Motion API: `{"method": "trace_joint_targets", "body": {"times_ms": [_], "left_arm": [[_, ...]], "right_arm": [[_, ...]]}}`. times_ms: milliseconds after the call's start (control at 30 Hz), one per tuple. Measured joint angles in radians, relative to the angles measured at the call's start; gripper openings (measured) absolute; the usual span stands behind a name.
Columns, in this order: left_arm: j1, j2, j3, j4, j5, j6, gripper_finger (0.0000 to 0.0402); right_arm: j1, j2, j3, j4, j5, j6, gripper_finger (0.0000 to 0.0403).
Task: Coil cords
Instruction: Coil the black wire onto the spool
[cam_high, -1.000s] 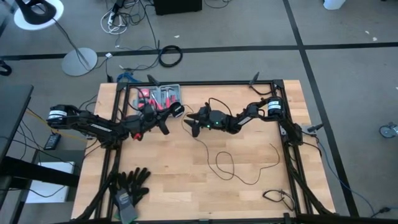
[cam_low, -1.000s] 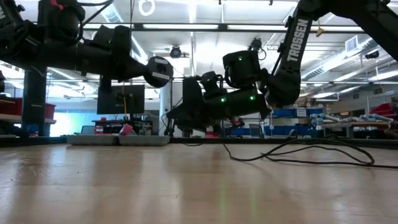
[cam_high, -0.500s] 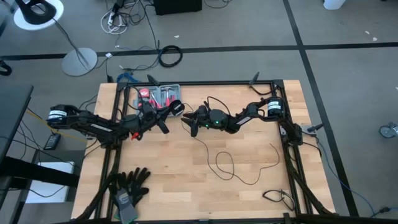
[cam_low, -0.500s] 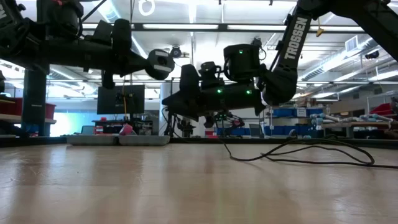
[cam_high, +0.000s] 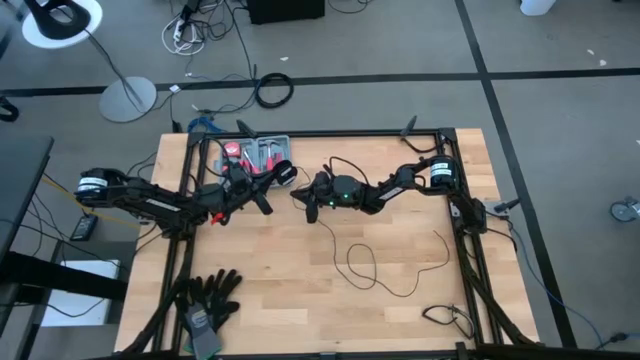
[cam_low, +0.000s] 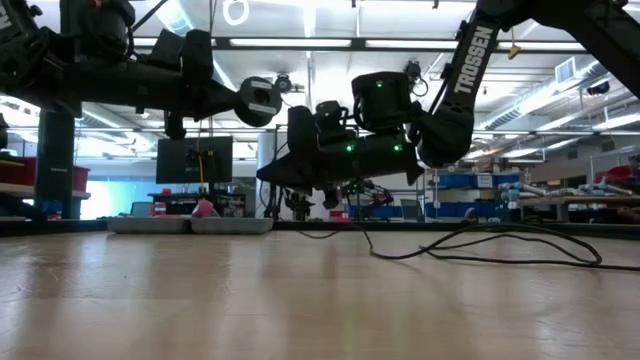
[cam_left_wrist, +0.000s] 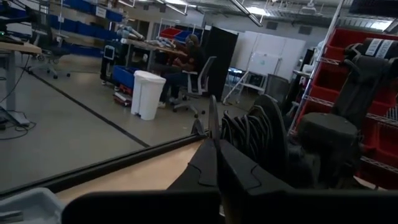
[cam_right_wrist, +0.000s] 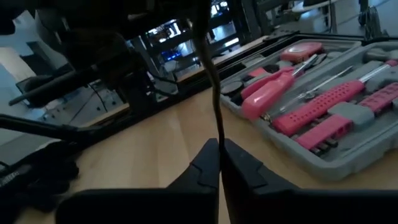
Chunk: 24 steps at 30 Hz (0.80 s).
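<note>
1. Near the far middle of the table (cam_high: 300, 300), the right gripper (cam_high: 305, 196) has pinched the cords (cam_high: 362, 262) between closed fingers; the wrist view shows the thin black strand (cam_right_wrist: 214, 106) rising straight out of the shut tips.
2. Just to its left, the left gripper (cam_high: 262, 200) hangs above the wood with its fingers pressed together on nothing, with a small round puck (cam_low: 260, 100) beside its tip.
3. Most of the wire lies in loose loops on the right-middle of the table, well apart from the open tool case (cam_high: 258, 152).
4. To coil well, I judge each hand should draw slack gently toward the other, keeping loops even and clear of the case.
</note>
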Motion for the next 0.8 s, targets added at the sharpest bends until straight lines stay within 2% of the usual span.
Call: {"method": "trace_joint_targets", "body": {"times_ms": [133,233,500,633,800], "left_arm": [[0.000,0.000,0.000,0.000,-0.007,0.000,0.0000],[0.000,0.000,0.000,0.000,-0.029,-0.009,0.0000],[0.000,0.000,0.000,-0.011,-0.063,-0.092,0.0000],[0.000,0.000,0.000,-0.080,-0.157,-0.138,0.0000],[0.000,0.000,0.000,-0.186,-0.230,-0.188,0.0000]], "right_arm": [[0.007,0.000,0.000,-0.025,0.004,0.000,0.0003],[0.029,0.000,0.025,-0.119,0.045,-0.016,0.0002],[0.075,-0.001,0.221,-0.498,0.133,-0.213,0.0001],[0.089,-0.001,0.326,-0.726,0.172,-0.323,0.0001],[0.114,-0.001,0.413,-0.913,0.232,-0.480,0.0001]]}}
